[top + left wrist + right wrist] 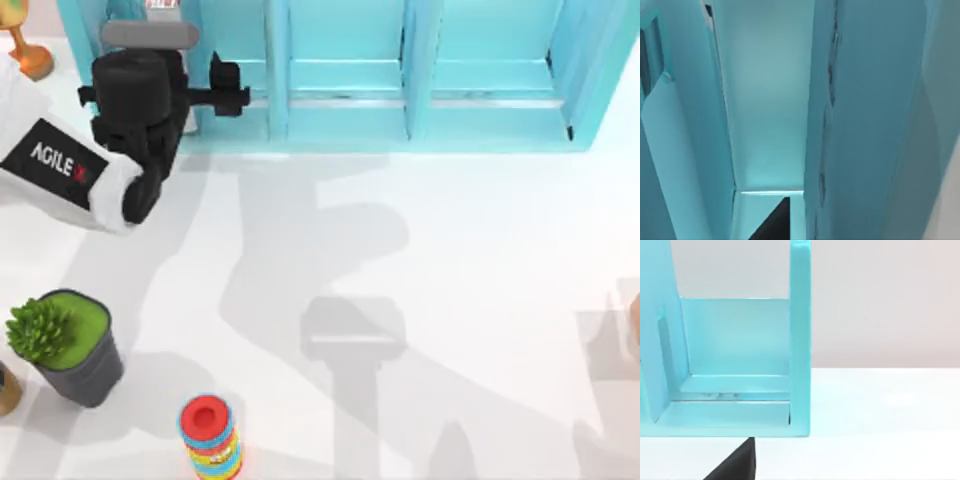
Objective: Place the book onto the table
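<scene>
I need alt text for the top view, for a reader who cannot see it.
The left arm's gripper reaches into the leftmost bay of a light-blue shelf unit at the far edge of the white table. A potted plant and a striped ring stack stand near the front left.

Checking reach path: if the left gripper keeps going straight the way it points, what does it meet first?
Probably the shelf: the left gripper points into its leftmost compartment, whose back panel lies ahead. Depth is unclear.

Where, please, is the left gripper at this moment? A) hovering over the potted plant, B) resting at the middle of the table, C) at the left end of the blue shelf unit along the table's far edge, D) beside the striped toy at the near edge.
C: in the top view the left gripper reaches in at the left end of the shelf unit, far from the potted plant.
</scene>
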You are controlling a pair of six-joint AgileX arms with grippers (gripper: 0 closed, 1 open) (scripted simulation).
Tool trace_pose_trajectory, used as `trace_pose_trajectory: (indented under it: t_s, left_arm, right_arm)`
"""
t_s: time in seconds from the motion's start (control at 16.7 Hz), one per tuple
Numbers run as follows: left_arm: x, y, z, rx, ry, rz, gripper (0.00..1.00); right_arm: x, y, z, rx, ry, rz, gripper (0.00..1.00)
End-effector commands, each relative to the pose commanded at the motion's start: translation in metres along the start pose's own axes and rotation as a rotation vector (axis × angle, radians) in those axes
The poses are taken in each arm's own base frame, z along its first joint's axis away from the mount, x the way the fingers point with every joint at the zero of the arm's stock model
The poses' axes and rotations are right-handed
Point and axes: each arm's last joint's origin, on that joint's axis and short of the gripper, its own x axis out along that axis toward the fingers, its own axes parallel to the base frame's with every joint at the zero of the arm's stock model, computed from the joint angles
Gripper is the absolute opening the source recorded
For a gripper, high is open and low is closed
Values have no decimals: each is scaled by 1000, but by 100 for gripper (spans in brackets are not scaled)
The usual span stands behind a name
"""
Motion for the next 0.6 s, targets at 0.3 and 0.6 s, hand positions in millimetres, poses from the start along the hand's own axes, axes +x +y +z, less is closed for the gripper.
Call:
trace_pose_trajectory:
  t_s: [0.3, 0.6]
  left_arm:
    - [0, 0, 0, 0, 0, 0, 32]
    - [0, 0, 0, 0, 0, 0, 0]
  right_arm:
    - [0, 0, 0, 0, 0, 0, 100]
    - [0, 0, 0, 0, 0, 0, 100]
